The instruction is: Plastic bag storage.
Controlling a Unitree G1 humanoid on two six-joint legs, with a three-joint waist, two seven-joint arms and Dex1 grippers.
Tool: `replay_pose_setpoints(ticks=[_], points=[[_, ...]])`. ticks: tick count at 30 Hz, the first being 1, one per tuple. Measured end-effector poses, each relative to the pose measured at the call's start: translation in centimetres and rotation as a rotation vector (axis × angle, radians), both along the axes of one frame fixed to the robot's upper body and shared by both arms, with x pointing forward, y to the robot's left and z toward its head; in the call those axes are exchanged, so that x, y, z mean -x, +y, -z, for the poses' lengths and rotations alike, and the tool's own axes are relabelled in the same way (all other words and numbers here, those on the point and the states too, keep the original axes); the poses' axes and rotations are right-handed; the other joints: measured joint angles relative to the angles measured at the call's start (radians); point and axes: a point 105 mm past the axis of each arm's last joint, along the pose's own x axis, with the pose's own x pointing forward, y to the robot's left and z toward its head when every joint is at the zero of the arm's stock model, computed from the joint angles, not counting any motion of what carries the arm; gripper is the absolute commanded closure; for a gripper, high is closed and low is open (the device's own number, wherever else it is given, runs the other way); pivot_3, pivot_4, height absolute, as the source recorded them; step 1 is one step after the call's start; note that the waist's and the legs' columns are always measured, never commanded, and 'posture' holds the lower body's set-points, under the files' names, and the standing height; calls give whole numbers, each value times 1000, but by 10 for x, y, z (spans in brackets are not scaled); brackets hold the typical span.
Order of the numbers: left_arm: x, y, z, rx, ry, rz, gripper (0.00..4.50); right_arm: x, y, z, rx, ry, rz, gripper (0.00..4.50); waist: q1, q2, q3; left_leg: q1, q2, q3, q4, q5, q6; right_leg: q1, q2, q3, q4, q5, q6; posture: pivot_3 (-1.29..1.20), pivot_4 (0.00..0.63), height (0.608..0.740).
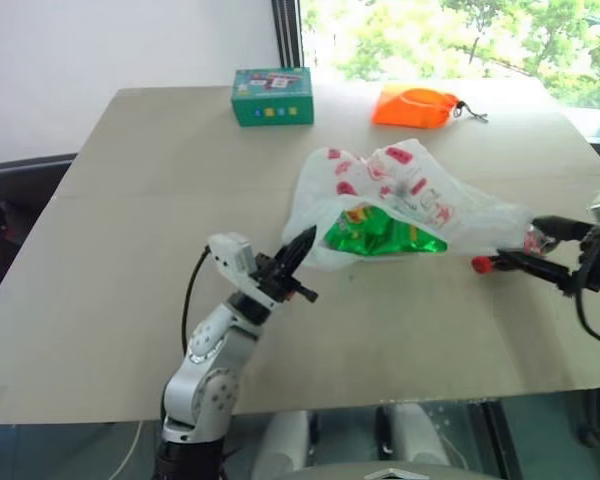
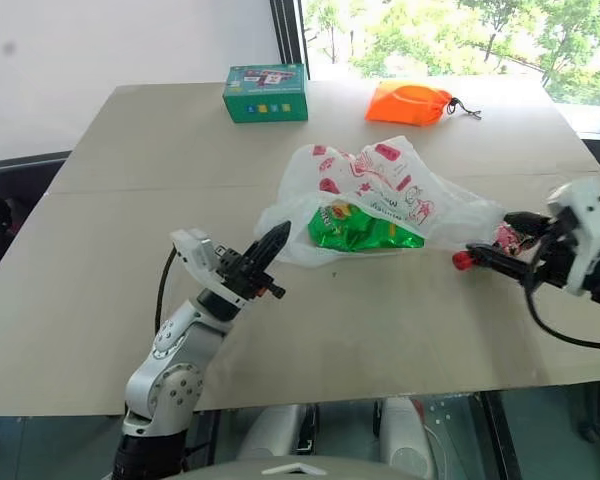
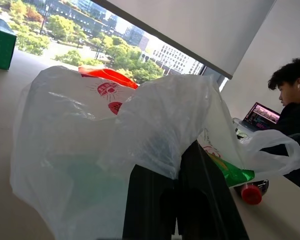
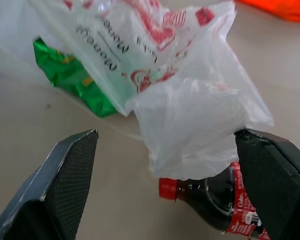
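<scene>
1. Nearest: L tool (image 1: 298, 252), fingers closed tight on the near-left edge of the bag (image 1: 400, 195). L wrist view showed film draped over the shut fingers (image 3: 155, 205), so it had hold of the bag.
2. R tool (image 2: 495, 240) at the worktop's (image 1: 130, 300) right side, jaws spread wide, holding nothing. R wrist view had its two pads (image 4: 72, 160) well apart, either side of the bag's right end and a bottle (image 4: 215, 197).
3. Bottle: dark, red cap, lying on its side just beside the bag's right edge, partly under the film. Cap poked out toward the left.
4. Bag lay mid-worktop, crumpled, mouth toward the near-left. Green packet (image 1: 385, 232) sat half in the mouth, part covered by film.
5. Farther back: green box (image 1: 272, 96) centre-left, orange pouch (image 1: 416, 106) to its right, both well apart from the bag.
6. A person with a laptop sat beyond the worktop, seen in L wrist view.
7. Step, as I read it: loading items into the bag, w/ L tool keeping the mouth up. Packet partway in; bottle not clearly in.
8. Next move prob. calls for R tool to close on the bottle w/o pinching the film over it, then slide it through the mouth while L tool keeps the edge lifted.
9. Risk: thin film could snag or bunch in the R jaws.
</scene>
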Motion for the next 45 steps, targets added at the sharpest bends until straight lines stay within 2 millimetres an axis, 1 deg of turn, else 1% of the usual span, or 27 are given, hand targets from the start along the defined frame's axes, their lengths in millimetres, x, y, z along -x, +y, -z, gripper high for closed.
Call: replay_pose_setpoints(ticks=[2,3,4,5,6,7,8,9,11,14,16,18,23,24,25,26,29,33,36,37,38,40,43,44,45], points=[[-2,0,0,-1,-1,0,4500,-8,-23,-10,-95,-48,105,88,-1,-1,0,1,0,0,1,0,0,1,0,0,0,0,0,0,150,740],[-2,0,-1,-1,-4,1,4500,-12,-33,-11,-123,-54,163,88,-1,-2,0,1,0,1,1,0,0,2,0,0,0,0,0,0,150,740],[-3,1,-2,-2,-6,0,4500,-23,-54,-6,-168,-41,303,88,-2,-2,-1,2,0,1,1,0,0,2,0,1,0,0,0,0,150,740],[-3,1,-1,-3,-6,-2,4500,-30,-70,2,-204,-7,413,88,-2,-2,-1,2,0,1,2,0,0,2,0,1,0,0,0,0,150,740],[-4,2,0,-4,-3,-4,4500,-35,-83,15,-257,43,521,88,-1,-2,-1,2,0,1,2,0,0,2,0,1,0,0,0,0,150,740],[-4,2,0,-4,0,-4,4500,-37,-90,28,-303,96,594,88,0,-2,-1,1,0,1,2,0,0,2,0,1,0,0,0,0,150,740],[-4,2,1,-5,2,-5,4500,-41,-92,43,-365,158,656,88,-2,-2,-1,2,1,1,2,0,0,2,0,1,1,0,0,0,150,740],[-3,1,1,-4,2,0,4500,-45,-88,60,-411,235,701,88,-4,-1,-1,2,1,1,1,0,-1,1,0,1,2,0,0,0,150,740],[-3,0,2,-6,5,2,4500,-50,-74,78,-492,334,732,88,-7,0,-1,1,1,1,1,0,-1,1,0,1,2,0,0,0,150,740],[-2,0,3,-11,7,0,4500,-60,-59,77,-585,375,765,88,-10,1,-2,1,0,1,1,0,0,1,0,1,3,0,0,0,150,740],[-2,0,4,-12,9,1,4500,-61,-55,77,-593,385,772,88,-10,1,-2,1,0,1,1,0,0,1,0,1,3,0,0,0,150,740],[-2,3,7,-20,17,-15,4500,-71,-43,76,-667,424,795,88,-9,2,-2,1,0,1,2,0,0,1,0,1,2,0,0,0,150,740],[-1,1,7,-25,13,-9,4500,-86,-22,76,-676,496,824,88,-13,2,-2,0,0,1,1,0,0,-1,0,1,4,0,0,0,150,740],[-1,2,7,-28,12,-13,4500,-90,-15,77,-685,517,821,88,-13,2,-2,0,0,1,1,0,0,-1,0,1,5,0,0,0,150,740],[-1,1,7,-29,8,-14,4500,-95,-4,79,-686,550,815,88,-14,2,-2,0,0,1,1,0,0,-1,0,1,6,0,0,0,150,740],[-1,1,7,-29,7,-13,4500,-96,-2,79,-684,555,814,88,-14,2,-2,0,0,1,1,0,0,-1,0,1,6,0,0,0,150,740],[-1,2,6,-29,1,-19,4500,-104,12,82,-671,589,821,88,-16,2,-2,0,0,2,1,0,0,-2,0,1,6,0,0,0,150,740],[-1,1,6,-30,-3,-22,4500,-112,16,84,-664,593,848,88,-20,-3,-5,2,0,4,1,0,0,-1,0,3,7,0,0,0,150,740],[-1,2,7,-35,-5,-28,4500,-120,16,86,-673,584,848,800,-22,-5,-6,5,0,5,2,0,0,0,0,5,8,0,0,0,150,740],[-1,2,7,-36,-6,-31,4500,-121,16,86,-671,577,843,1144,-22,-5,-6,6,0,6,2,0,0,0,0,6,9,0,0,0,150,740],[-1,3,7,-35,-6,-34,4500,-122,15,87,-656,569,838,1308,-21,-5,-6,7,0,6,2,0,0,0,0,6,10,0,0,0,150,740],[0,3,8,-33,-2,-39,4500,-123,14,87,-618,545,821,1340,-20,-5,-6,8,0,5,1,0,0,1,0,6,10,0,0,0,150,740],[0,3,8,-29,-6,-43,4500,-127,11,84,-537,457,806,1340,-17,-5,-6,8,0,5,1,0,0,1,0,6,10,0,0,0,150,740],[0,2,8,-25,-5,-42,4500,-129,6,81,-510,408,818,1340,-15,-4,-5,7,0,6,1,0,0,1,0,6,10,0,0,0,150,740],[0,2,7,-21,-5,-41,4500,-134,-8,74,-489,307,859,1340,-13,-2,-4,6,-1,5,2,0,0,1,-1,6,9,0,0,0,150,740]])
